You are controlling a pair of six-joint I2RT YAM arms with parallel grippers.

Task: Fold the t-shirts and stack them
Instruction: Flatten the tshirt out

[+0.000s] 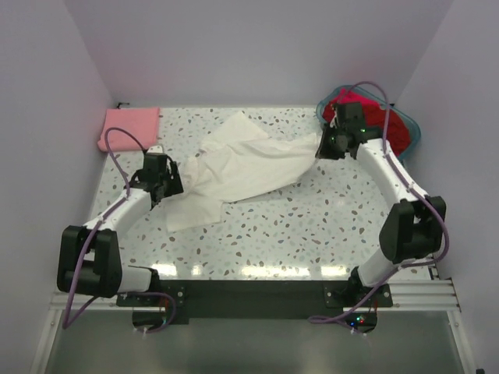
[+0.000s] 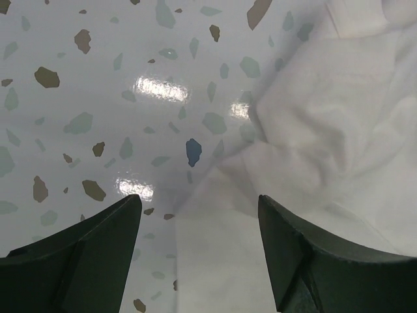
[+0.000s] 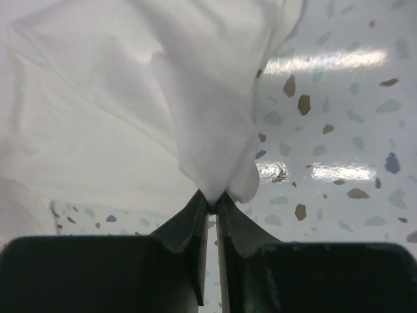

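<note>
We see one pink t-shirt (image 1: 129, 128), apparently folded (far-left corner). The white t-shirt (image 1: 242, 167) lies crumpled mid-table, our right gripper (image 3: 212, 202) pinching its edge, left gripper (image 2: 199, 203) spread wide over its hem; red t-shirts (image 1: 380, 117) wait in the basket (image 1: 414, 132).

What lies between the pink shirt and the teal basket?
The white t-shirt, crumpled on the table, one end in the right gripper; top view shows it.

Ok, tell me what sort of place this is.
Probably a robot test booth, not a home: plain pale walls box in a speckled table, two arms are bolted to a rail at its near edge, and a teal basket holds red shirts.
</note>
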